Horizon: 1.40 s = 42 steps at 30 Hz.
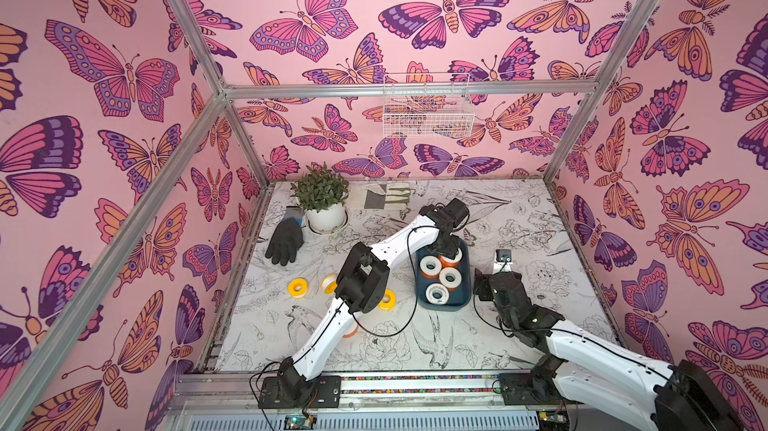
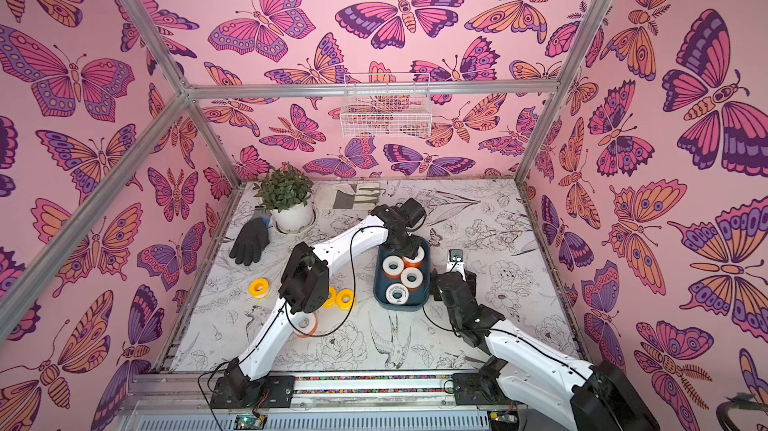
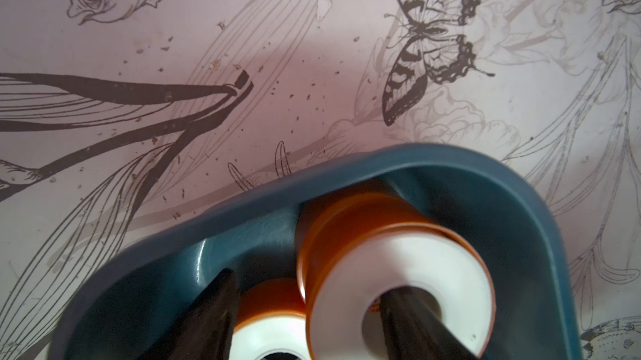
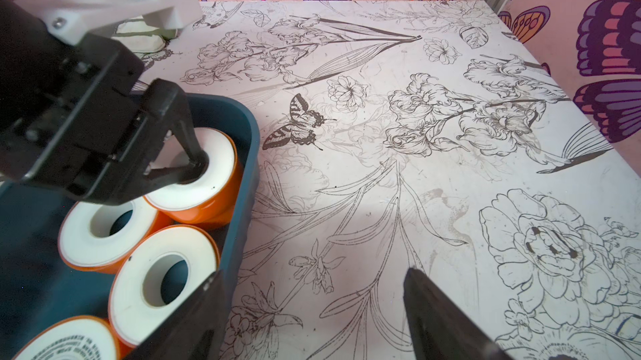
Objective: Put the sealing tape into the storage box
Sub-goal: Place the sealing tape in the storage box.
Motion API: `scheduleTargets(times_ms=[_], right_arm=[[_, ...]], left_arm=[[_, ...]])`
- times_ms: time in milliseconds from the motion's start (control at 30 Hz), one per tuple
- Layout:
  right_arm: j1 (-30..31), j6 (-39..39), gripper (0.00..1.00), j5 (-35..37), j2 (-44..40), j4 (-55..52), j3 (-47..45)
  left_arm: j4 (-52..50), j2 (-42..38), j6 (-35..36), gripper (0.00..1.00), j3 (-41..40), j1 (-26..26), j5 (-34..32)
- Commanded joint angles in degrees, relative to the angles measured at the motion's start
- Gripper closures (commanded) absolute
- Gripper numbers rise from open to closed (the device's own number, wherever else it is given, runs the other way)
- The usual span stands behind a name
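while the left hand (image 3: 305, 285) straddles it, sealing tape (image 3: 399, 264) stands hole-up.

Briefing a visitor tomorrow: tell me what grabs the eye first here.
Pink butterfly wallpaper covers the walls around the table. At the centre, the left gripper reaches into the teal storage box, one finger in the hole of an orange tape roll. Yellow rolls lie on the table to its left.

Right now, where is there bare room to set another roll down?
Widest bare table lies right of the storage box, beyond the right gripper; the near strip in front of the box is free too. The box is crowded: four rolls of sealing tape, with the left gripper over its far end.
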Motion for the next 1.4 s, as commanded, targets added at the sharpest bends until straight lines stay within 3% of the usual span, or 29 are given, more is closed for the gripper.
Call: scheduleTargets(times_ms=[0,400,600,833,1133,1233,1367], right_arm=[[-0.29,0.44,0.16,0.13,0.23,-0.85,1.71],[-0.24,0.36,0.16,0.37,-0.07,-1.13,1.71],[-0.23,0.31,0.16,0.55,-0.78,-1.47,1.62],[-0.24,-0.01,0.17,1.08,-2.00,-2.97,1.93],[-0.13,-0.71,0.18,-0.12,-2.23,-10.68,7.18],[0.23,-0.24,0.18,-2.93,-1.74,-12.52,10.02],[3.11,-0.49,0.18,-6.27,2.52,-15.83,16.78]], left_arm=[[-1.35,-4.20,0.90,0.31,-0.61,0.51,-1.09],[-1.36,-16.77,1.61,0.29,-7.50,0.51,-3.02],[-1.27,-32.30,0.99,0.29,-19.26,0.50,-5.69],[-1.72,-56.47,-0.12,0.26,-40.94,1.00,-13.79],[-6.35,-89.45,-0.71,0.19,-61.65,7.54,-21.36],[-6.63,-94.83,0.33,0.18,-66.09,11.43,-22.57],[-5.53,-96.25,1.15,0.18,-71.23,18.15,-21.21]])
